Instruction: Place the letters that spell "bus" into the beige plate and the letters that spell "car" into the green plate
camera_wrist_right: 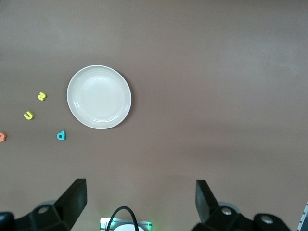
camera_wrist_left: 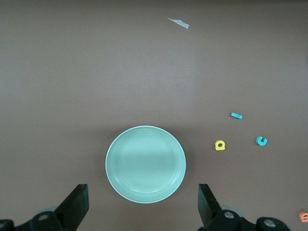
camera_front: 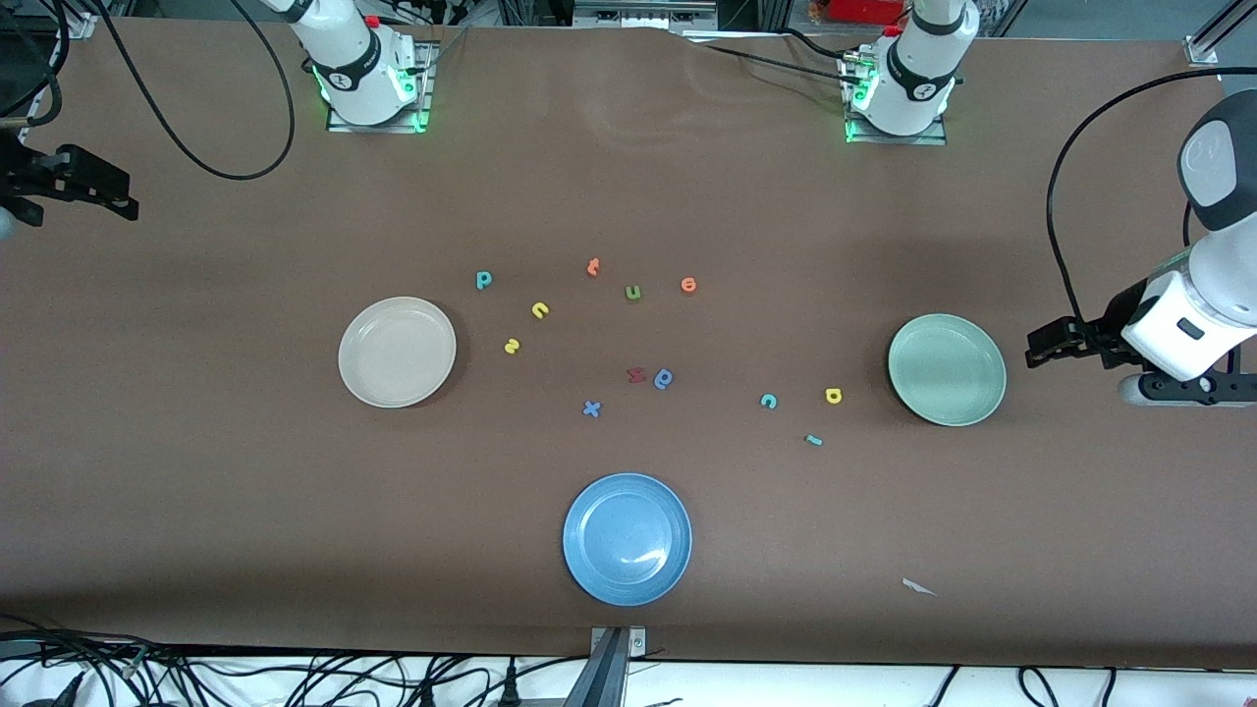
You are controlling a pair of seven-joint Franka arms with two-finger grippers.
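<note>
Beside the beige plate (camera_front: pixel 397 352) (camera_wrist_right: pixel 99 96) lie the teal b (camera_front: pixel 483 281) (camera_wrist_right: pixel 61 135), yellow u (camera_front: pixel 539 310) (camera_wrist_right: pixel 29 115) and yellow s (camera_front: pixel 512 346) (camera_wrist_right: pixel 42 96). Close to the green plate (camera_front: pixel 947 369) (camera_wrist_left: pixel 145 163) lie the teal c (camera_front: pixel 769 400) (camera_wrist_left: pixel 262 141), yellow a (camera_front: pixel 834 396) (camera_wrist_left: pixel 220 145) and thin teal r (camera_front: pixel 813 440) (camera_wrist_left: pixel 236 115). Both plates hold nothing. My left gripper (camera_front: pixel 1039 352) (camera_wrist_left: pixel 142 207) hangs high and open over the table by the green plate. My right gripper (camera_front: pixel 118 196) (camera_wrist_right: pixel 139 202) hangs high and open, empty, at the right arm's end.
A blue plate (camera_front: pixel 627 538) sits nearest the front camera. Mid-table lie an orange t (camera_front: pixel 592 266), green u (camera_front: pixel 633 292), another orange letter (camera_front: pixel 688 285), a dark red letter (camera_front: pixel 635 374), a blue round letter with a tail (camera_front: pixel 664 378) and a blue x (camera_front: pixel 591 408). A paper scrap (camera_front: pixel 919 587) lies near the front edge.
</note>
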